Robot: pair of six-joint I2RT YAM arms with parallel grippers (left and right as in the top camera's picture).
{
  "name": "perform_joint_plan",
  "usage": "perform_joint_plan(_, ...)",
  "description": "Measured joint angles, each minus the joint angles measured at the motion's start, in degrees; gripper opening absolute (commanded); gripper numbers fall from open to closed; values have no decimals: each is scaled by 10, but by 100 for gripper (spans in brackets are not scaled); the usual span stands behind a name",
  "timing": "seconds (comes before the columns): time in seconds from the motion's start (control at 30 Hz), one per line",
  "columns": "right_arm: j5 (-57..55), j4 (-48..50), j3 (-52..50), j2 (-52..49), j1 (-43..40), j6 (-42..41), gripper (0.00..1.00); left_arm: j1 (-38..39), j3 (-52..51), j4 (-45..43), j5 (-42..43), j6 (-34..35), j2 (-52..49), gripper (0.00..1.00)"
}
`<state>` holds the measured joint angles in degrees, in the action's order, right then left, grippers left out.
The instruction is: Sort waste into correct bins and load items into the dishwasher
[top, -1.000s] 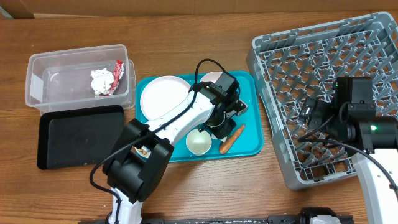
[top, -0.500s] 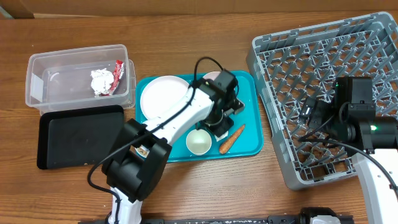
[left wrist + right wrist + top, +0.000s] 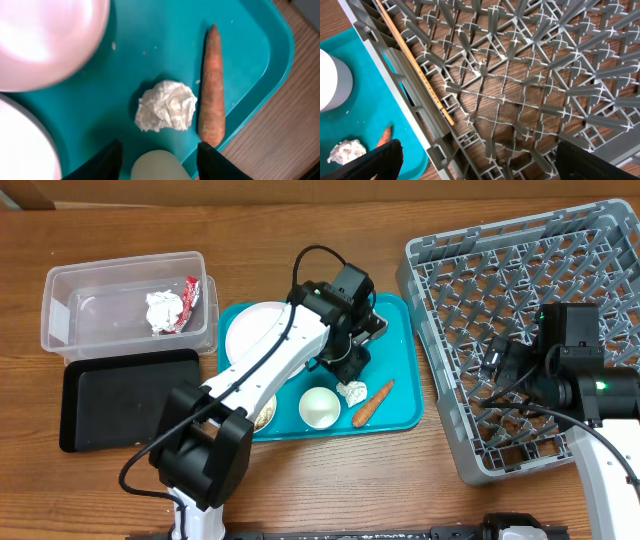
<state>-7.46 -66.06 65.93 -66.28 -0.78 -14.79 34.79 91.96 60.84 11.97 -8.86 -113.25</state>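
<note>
Sorting: early stage; crumpled wrappers (image 3: 168, 308) lie in clear plastic bin (image 3: 60, 290).
To do: crumpled white paper ball (image 3: 166, 106), orange carrot (image 3: 212, 85), white round plate (image 3: 250, 335) on teal plastic tray (image 3: 400, 330).
L gripper (image 3: 159, 150): open, empty, near ball.
R gripper (image 3: 480, 165): open over grey dishwasher rack (image 3: 430, 270).

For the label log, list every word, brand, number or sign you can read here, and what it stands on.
None can be read. The red wrapper in the clear bin may carry print, but it is too small to tell.
</note>
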Motion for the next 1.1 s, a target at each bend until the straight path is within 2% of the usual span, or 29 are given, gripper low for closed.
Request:
perform_joint_plan(0.2, 0, 0, 0, 0, 0, 0, 100, 9, -81, -68, 0, -1, 0, 62)
perform_joint_plan(0.33, 0, 0, 0, 0, 0, 0, 100, 12, -129, -124, 0, -1, 0, 58)
perform_joint_plan(0.4, 0, 0, 0, 0, 0, 0, 100, 12, -144, -140, 0, -2, 0, 50)
perform_joint_plan(0.5, 0, 0, 0, 0, 0, 0, 100, 12, -155, -168, 0, -3, 2, 27)
perform_joint_plan(0.7, 0, 0, 0, 0, 0, 0, 100, 12, -169, -192, -3, -2, 2, 4)
perform_joint_plan(0.93, 0, -2, 0, 0, 0, 0, 100, 12, -168, -186, -21, 5, 2, 4)
perform_joint_plan(1.1, 0, -2, 0, 0, 0, 0, 100, 12, -139, -127, -31, 10, 2, 4)
